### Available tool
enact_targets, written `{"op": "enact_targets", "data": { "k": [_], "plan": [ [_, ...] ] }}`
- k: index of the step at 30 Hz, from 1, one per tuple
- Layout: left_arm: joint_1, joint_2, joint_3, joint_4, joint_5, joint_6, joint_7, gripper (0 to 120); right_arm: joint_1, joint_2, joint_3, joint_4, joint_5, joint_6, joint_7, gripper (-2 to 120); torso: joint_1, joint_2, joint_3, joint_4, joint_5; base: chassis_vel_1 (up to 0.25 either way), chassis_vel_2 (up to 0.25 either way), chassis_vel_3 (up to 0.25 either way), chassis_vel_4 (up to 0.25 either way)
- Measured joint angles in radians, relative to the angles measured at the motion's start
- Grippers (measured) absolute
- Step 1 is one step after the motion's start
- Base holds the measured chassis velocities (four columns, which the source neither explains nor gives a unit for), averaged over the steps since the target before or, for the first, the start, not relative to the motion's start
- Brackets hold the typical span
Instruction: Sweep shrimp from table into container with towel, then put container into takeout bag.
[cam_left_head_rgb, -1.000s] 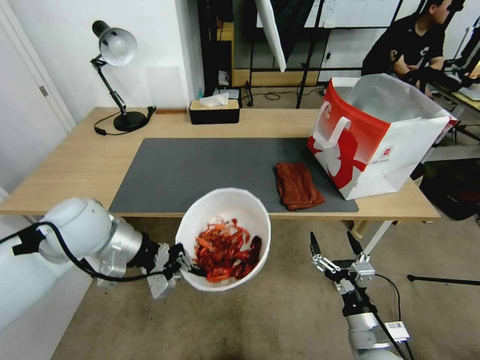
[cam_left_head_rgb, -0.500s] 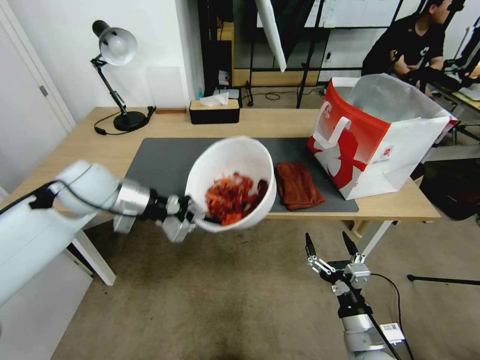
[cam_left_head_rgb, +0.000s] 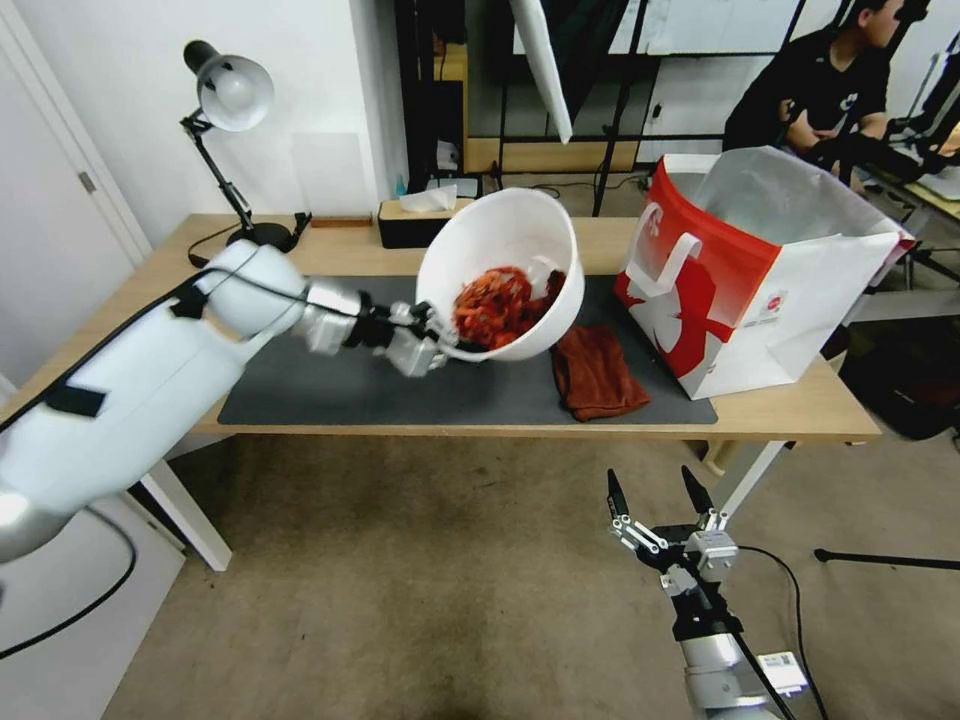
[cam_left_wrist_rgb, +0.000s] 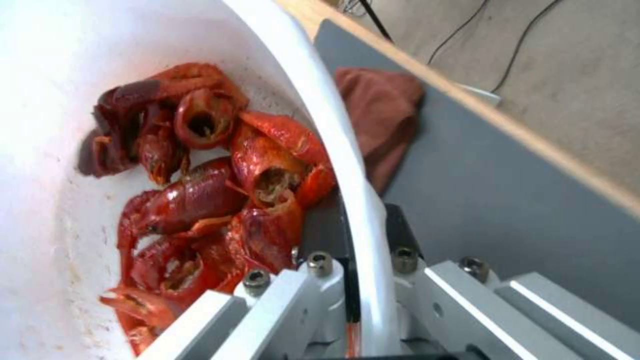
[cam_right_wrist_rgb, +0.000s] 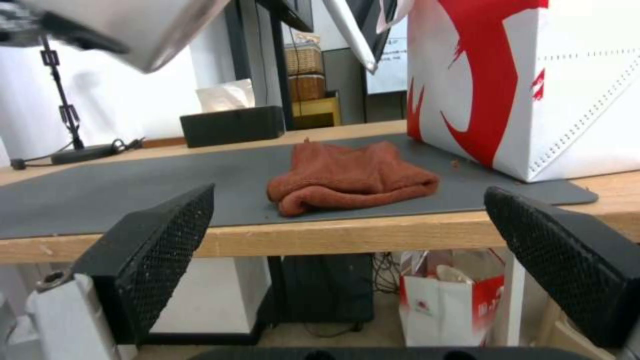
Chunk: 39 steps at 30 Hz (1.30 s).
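Jaws of the left gripper (cam_left_head_rgb: 438, 343) pinch the rim of the container (cam_left_head_rgb: 500, 272), one finger inside the wall and one outside, as the left wrist view shows plainly. Jaws of the right gripper (cam_left_head_rgb: 659, 493) stand wide and hold nothing; that arm waits low, below the near edge of the worktop (cam_left_head_rgb: 120, 340) and in front of the takeout bag (cam_left_head_rgb: 745, 275).

Taking the takeout bag as the landmark: a second ago the container hung low, off the near edge of the worktop and well to the bag's left. Half a second ago it had risen to about the edge. Now it is lifted above the grey mat (cam_left_head_rgb: 340, 350), just left of the bag, its rim close to the bag's white handle but apart from it. It tilts, mouth toward the camera, so the load sits against the lower wall.

The towel (cam_left_head_rgb: 595, 370) has not moved; it lies on the mat against the foot of the bag, partly under the raised container.

The shrimp (cam_left_head_rgb: 500, 300) are heaped inside the container, near the gripped side; I see none loose on the mat.

So the sweeping looks finished, and the carry to the bag is well along. What remains, as I judge it, is to clear the bag's rim and lower the container inside without spilling.
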Motion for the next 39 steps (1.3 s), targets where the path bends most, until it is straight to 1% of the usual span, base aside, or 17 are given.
{"op": "enact_targets", "data": {
  "k": [1,3,5,6,7,8,11,12,13,16,25,28,29,32,33,38,39],
  "plan": [
    [0.000,0.000,0.000,0.000,0.000,0.000,0.000,0,0.000,0.000,0.000,0.000,0.000,0.000,0.000,100,0.000,0.000,0.000,0.0000,0.0000,0.000,0.000,0.000,0.000],
    [-0.054,-0.054,0.042,0.078,0.005,-0.011,-0.004,0,0.000,0.001,0.002,-0.004,0.001,0.004,-0.001,100,0.000,0.000,0.000,0.0002,0.0003,0.000,0.000,0.000,0.000],
    [-0.066,-0.065,0.051,0.096,0.006,-0.014,-0.005,0,0.000,0.001,0.003,-0.005,0.001,0.005,-0.001,100,0.000,0.000,0.000,0.0002,0.0002,0.000,0.000,0.000,0.000],
    [-0.098,-0.103,0.068,0.143,0.011,-0.020,-0.009,0,0.000,0.001,0.005,-0.006,0.003,0.008,-0.001,100,0.000,0.000,0.000,0.0001,0.0003,0.000,0.000,0.000,0.000],
    [-0.115,-0.126,0.073,0.166,0.016,-0.022,-0.011,0,-0.001,0.001,0.007,-0.007,0.004,0.010,-0.001,100,0.000,0.000,0.000,0.0002,0.0004,0.000,0.000,0.000,0.000],
    [-0.115,-0.126,0.073,0.166,0.016,-0.022,-0.011,0,-0.001,0.001,0.007,-0.007,0.004,0.010,-0.001,100,0.000,0.000,0.000,0.0002,0.0004,0.000,0.000,0.000,0.000],
    [-0.159,-0.206,0.078,0.238,0.041,-0.043,-0.023,0,-0.005,0.004,0.009,-0.009,0.005,0.016,-0.002,100,0.000,0.000,0.000,-0.0003,0.0003,0.000,0.000,0.000,0.000],
    [-0.159,-0.206,0.078,0.238,0.041,-0.043,-0.023,0,-0.005,0.004,0.009,-0.009,0.005,0.016,-0.002,100,0.000,0.000,0.000,-0.0003,0.0003,0.000,0.000,0.000,0.000],
    [-0.178,-0.236,0.080,0.268,0.054,-0.053,-0.036,0,-0.007,0.007,0.009,-0.010,0.004,0.018,-0.003,100,0.000,0.000,0.000,-0.0006,0.0006,0.000,0.000,0.000,0.000],
    [-0.223,-0.284,0.081,0.338,0.067,-0.063,-0.072,0,-0.010,0.013,0.006,-0.011,0.001,0.022,-0.007,100,0.000,0.000,0.000,0.0000,0.0004,0.000,0.000,0.000,0.000],
    [-0.291,-0.361,0.079,0.438,0.099,-0.081,-0.101,0,-0.011,0.012,0.007,-0.012,0.000,0.023,-0.008,100,0.000,0.000,0.000,0.0001,0.0002,0.000,0.000,0.000,0.000],
    [-0.335,-0.414,0.084,0.506,0.103,-0.090,-0.139,0,-0.008,0.012,0.007,-0.011,0.000,0.022,-0.008,100,0.000,0.000,0.000,0.0001,0.0003,0.000,0.000,0.000,0.000],
    [-0.335,-0.414,0.084,0.506,0.103,-0.090,-0.139,0,-0.008,0.012,0.007,-0.011,0.000,0.022,-0.008,100,0.000,0.000,0.000,0.0001,0.0003,0.000,0.000,0.000,0.000],
    [-0.370,-0.465,0.085,0.556,0.109,-0.095,-0.159,0,-0.006,0.013,0.008,-0.010,0.000,0.021,-0.008,100,0.000,0.000,0.000,0.0001,0.0005,0.000,0.000,0.000,0.000],
    [-0.370,-0.465,0.085,0.556,0.109,-0.095,-0.159,0,-0.006,0.013,0.008,-0.010,0.000,0.021,-0.008,100,0.000,0.000,0.000,0.0001,0.0005,0.000,0.000,0.000,0.000],
    [-0.403,-0.540,0.088,0.604,0.115,-0.099,-0.181,0,-0.005,0.013,0.010,-0.010,0.000,0.020,-0.008,100,0.000,0.000,0.000,0.0000,0.0004,0.000,0.000,0.000,0.000],
    [-0.411,-0.566,0.088,0.616,0.117,-0.099,-0.187,0,-0.004,0.013,0.010,-0.010,0.001,0.020,-0.008,100,0.000,0.000,0.000,0.0000,0.0004,0.000,0.000,0.000,0.000]
  ]
}}
